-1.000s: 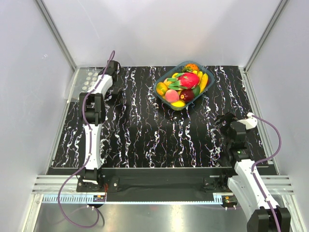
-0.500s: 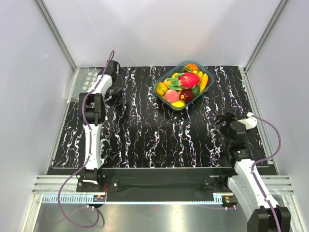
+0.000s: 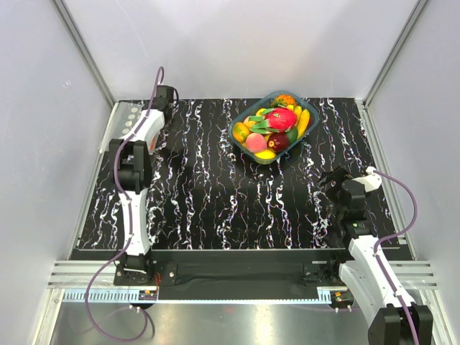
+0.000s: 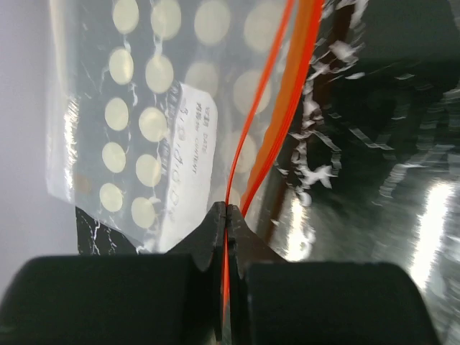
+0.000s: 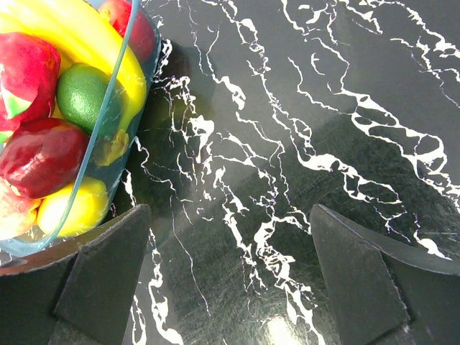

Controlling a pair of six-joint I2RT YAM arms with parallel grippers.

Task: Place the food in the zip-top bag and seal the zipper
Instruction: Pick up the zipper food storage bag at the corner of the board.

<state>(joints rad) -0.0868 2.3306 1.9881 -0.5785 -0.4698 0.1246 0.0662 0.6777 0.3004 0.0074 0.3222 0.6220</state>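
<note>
The food is a heap of toy fruits in a dark teal tray at the back middle. In the right wrist view a dark red fruit, a green one and yellow ones show at the left. The zip-top bag is clear, with its red-orange zipper running up the left wrist view. My left gripper is shut on the zipper strip; in the top view it is at the table's far left corner. My right gripper is open and empty over bare table, right of the tray; it also shows in the top view.
The clear bag with rows of white dots lies at the far left edge and shows in the left wrist view. The tray's rim is just left of my right gripper. White walls enclose the black marbled table.
My left arm has shifted a little toward the far left corner, now shut on the zipper. The right arm and the tray of fruit have not moved.
</note>
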